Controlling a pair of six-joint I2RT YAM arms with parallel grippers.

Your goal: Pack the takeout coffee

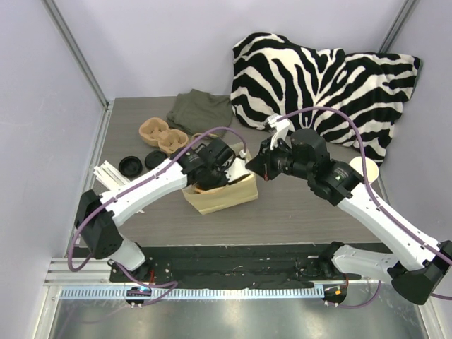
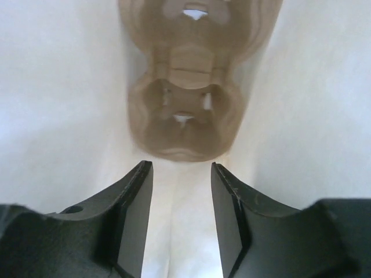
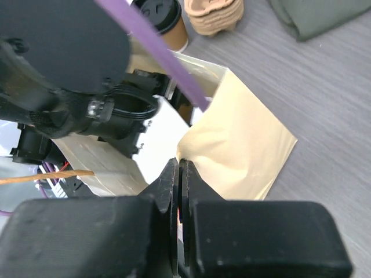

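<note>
The takeout coffee (image 3: 163, 21), a brown paper cup with a black lid, stands on the table beyond the paper bag (image 3: 243, 139), next to a stack of pulp cup carriers (image 3: 214, 14). My left gripper (image 2: 181, 168) is deep inside the bag (image 1: 226, 198), open, with nothing between its fingers. A two-cup pulp carrier (image 2: 185, 116) lies on the bag's floor just past the fingertips, apart from them. My right gripper (image 3: 178, 165) is shut on the bag's rim at its right side (image 1: 260, 171) and holds the mouth open.
Pulp carriers (image 1: 159, 134) and two black lids (image 1: 131, 166) lie left of the bag. An olive cloth (image 1: 201, 109) and a zebra pillow (image 1: 318, 85) sit at the back. A pale cup (image 1: 364, 168) stands at the right. White strips (image 1: 109, 175) lie at the left edge.
</note>
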